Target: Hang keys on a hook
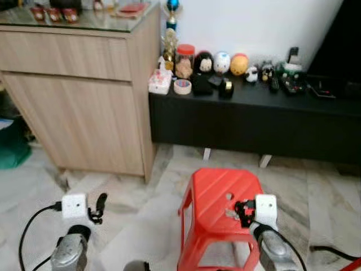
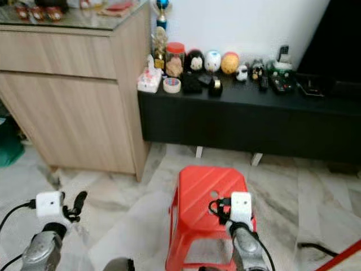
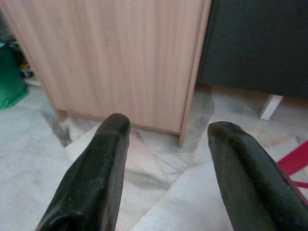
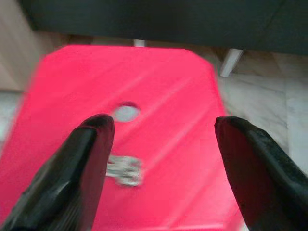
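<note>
A small silver bunch of keys (image 4: 124, 169) lies on the top of a red plastic stool (image 1: 217, 189), close to the stool's round centre hole (image 4: 126, 113). My right gripper (image 4: 163, 130) hovers open just above the stool top, and the keys show between its fingers (image 4: 86, 159), close to the left one. In the left eye view the right gripper (image 1: 243, 211) sits over the stool's near right part. My left gripper (image 1: 99, 205) is open and holds nothing, low over the marble floor to the left of the stool; it faces the wooden cabinet (image 3: 120, 57).
A light wooden cabinet (image 1: 84, 101) stands at the left. A low black bench (image 1: 254, 121) along the white wall carries figurines, a jar and a tape roll (image 1: 182, 86). A green bag (image 1: 11, 145) lies at the far left. Pale marble floor surrounds the stool.
</note>
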Robot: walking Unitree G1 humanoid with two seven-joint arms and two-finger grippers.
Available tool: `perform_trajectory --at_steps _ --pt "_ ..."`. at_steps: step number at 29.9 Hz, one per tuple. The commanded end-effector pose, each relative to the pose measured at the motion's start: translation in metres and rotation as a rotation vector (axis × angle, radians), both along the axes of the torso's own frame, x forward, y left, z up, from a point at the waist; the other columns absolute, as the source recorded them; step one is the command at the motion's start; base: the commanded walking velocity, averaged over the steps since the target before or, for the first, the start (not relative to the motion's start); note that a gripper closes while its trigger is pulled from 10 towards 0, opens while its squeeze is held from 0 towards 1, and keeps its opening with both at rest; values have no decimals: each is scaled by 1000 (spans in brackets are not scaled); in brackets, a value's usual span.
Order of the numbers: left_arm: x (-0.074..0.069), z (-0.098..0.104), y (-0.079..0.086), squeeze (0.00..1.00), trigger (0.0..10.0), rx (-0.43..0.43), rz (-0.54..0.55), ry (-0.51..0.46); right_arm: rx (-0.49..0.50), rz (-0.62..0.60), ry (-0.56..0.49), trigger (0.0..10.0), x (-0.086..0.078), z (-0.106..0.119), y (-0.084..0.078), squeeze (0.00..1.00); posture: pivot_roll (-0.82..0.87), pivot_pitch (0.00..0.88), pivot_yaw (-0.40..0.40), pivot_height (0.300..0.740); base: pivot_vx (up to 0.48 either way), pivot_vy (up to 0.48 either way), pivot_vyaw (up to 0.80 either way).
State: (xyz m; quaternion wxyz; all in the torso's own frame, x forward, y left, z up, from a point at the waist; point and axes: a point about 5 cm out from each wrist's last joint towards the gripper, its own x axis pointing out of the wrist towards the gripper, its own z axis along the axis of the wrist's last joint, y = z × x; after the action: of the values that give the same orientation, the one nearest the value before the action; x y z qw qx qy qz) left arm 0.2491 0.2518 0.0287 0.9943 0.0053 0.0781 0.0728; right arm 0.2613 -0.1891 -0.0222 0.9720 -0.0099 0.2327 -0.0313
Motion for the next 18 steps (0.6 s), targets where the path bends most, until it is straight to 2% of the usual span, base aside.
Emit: perform_trajectory --at_steps 1,7,10,18 --pt "3 1 -6 0 10000 3 -23 -8 -2 -7 10 10000 0 0 -4 0 67 0 -53 630 270 0 0" --pt "3 1 -6 0 10000 3 -24 -9 -11 7 13 10000 -1 -1 -3 0 68 0 -52 630 270 0 0" --pt "3 1 -6 0 10000 4 -23 -9 -9 11 16 10000 -1 -1 -2 0 72 0 -55 630 268 0 554" --pt "1 1 -5 0 10000 5 -19 -8 -1 -2 23 10000 -2 -2 -2 0 78 0 -57 630 270 0 0"
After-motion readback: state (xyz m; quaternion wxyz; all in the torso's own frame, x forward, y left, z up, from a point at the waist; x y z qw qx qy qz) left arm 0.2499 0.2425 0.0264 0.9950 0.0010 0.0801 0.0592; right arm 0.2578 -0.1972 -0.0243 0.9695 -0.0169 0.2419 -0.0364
